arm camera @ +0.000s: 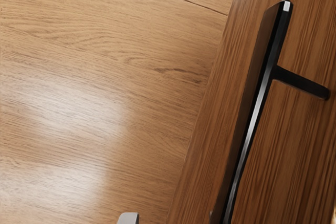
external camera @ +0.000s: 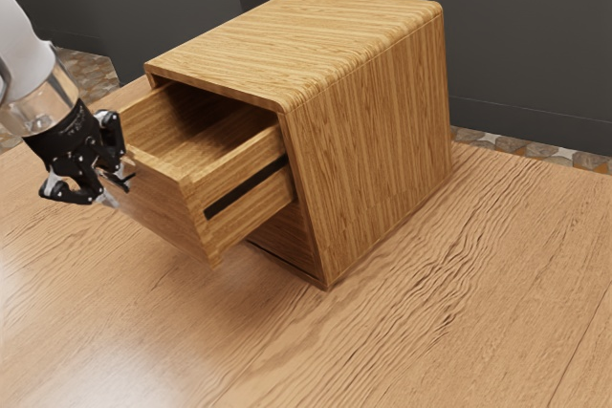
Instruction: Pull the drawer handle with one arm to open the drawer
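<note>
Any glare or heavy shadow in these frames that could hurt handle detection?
Exterior view: soft pale sheen on the wooden surface at the view's lower left, and a dark shadow beneath the open drawer and inside its cavity. Wrist view: a broad washed-out glare patch on the same surface, and a thin bright streak along the edge of the black handle.

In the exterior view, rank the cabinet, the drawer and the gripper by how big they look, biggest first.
1. cabinet
2. drawer, pulled partly out
3. gripper, plainly the smallest
</note>
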